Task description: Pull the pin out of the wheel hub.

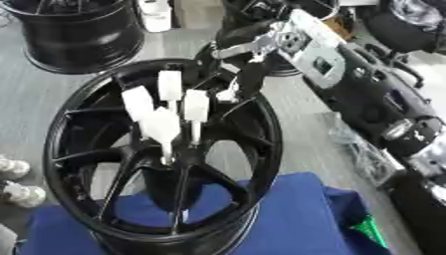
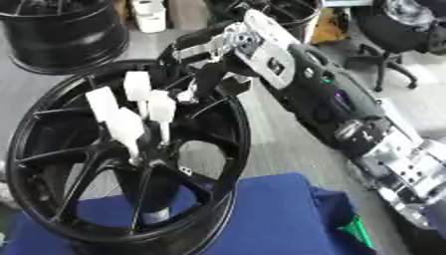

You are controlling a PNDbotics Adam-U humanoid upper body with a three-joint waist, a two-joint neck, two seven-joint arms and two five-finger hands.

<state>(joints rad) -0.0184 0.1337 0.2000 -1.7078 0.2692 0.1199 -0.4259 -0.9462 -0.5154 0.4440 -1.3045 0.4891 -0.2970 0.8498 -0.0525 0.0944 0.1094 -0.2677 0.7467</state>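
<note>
A black spoked wheel hub (image 1: pixel 253 149) stands tilted on a blue cloth (image 1: pixel 296 214). Several white pins stick out of its centre: one at the back (image 1: pixel 169 84), one on the left (image 1: pixel 138 102), one on the right (image 1: pixel 196 105) and one in front (image 1: pixel 161 124). My right arm comes in from the right. My right hand (image 2: pixel 209 74) hangs over the hub's far rim, just right of the pins and apart from them. A small pale bit (image 2: pixel 184 97) shows at its tip. My left hand shows in no view.
A second black wheel (image 1: pixel 78 40) stands at the back left and another behind the arm (image 2: pixel 287 15). A white container (image 1: pixel 155 15) is at the back. Pale rounded things (image 1: pixel 17 182) sit at the left edge. An office chair (image 2: pixel 392 40) is at the right.
</note>
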